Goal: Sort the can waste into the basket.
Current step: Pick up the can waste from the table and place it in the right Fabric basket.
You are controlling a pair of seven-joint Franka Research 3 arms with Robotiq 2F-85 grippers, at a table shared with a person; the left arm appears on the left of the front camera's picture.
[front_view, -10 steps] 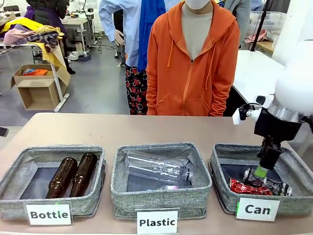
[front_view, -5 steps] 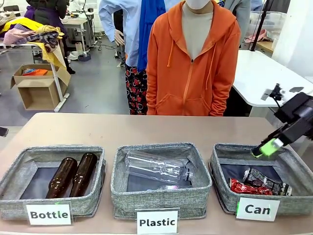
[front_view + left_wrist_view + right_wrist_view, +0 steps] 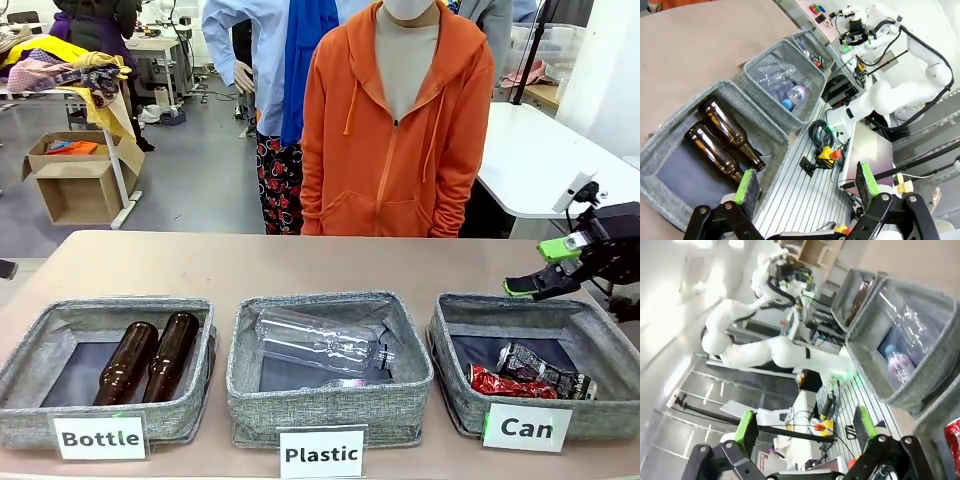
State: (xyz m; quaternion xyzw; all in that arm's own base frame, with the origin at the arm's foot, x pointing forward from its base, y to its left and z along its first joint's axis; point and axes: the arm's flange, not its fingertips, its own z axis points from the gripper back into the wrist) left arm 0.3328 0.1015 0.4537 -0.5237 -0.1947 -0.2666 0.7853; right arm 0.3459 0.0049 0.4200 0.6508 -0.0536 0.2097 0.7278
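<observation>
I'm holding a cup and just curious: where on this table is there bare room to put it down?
The tabletop is bare between the person and the three baskets. Near the front edge it is crowded: the Bottle basket, Plastic basket and Can basket stand side by side.

The right arm's black two-finger gripper with green pads has risen out of the grey woven-fabric basket labelled "Can", where a second ago its fingers reached down just above the crushed black drink can. It has swung toward the table's right edge and now hangs tilted, above the basket's far right rim, with its jaws apart
</observation>
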